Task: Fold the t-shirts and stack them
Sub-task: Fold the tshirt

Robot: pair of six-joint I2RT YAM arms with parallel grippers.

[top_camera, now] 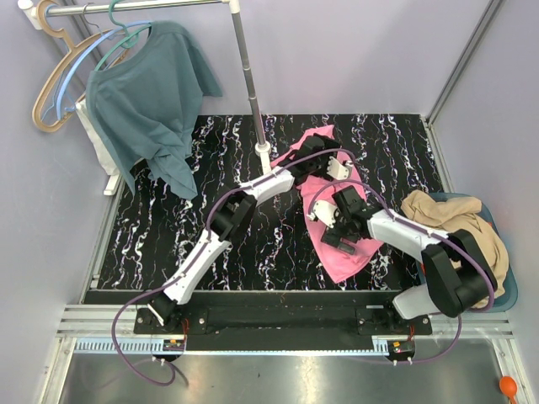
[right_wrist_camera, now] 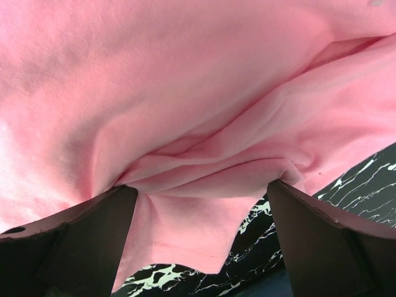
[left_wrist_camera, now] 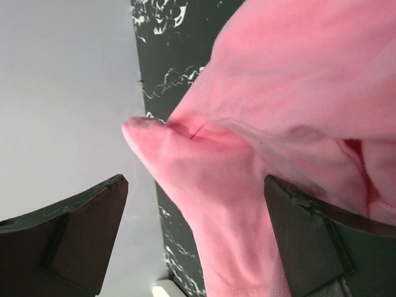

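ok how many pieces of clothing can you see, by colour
pink t-shirt: 1
tan t-shirt: 1, bunched up, so it may hide more
teal shirt: 1
total: 3

The left arm reaches diagonally from its base to the far end of the bright pink cotton t-shirt (top_camera: 341, 261). There the left gripper (top_camera: 313, 145) (left_wrist_camera: 195, 180) stands with jaws wide apart around a sleeve fold. The right arm doubles back from the shirt's right side. The right gripper (top_camera: 337, 240) (right_wrist_camera: 201, 185) is equally wide over the near hem.
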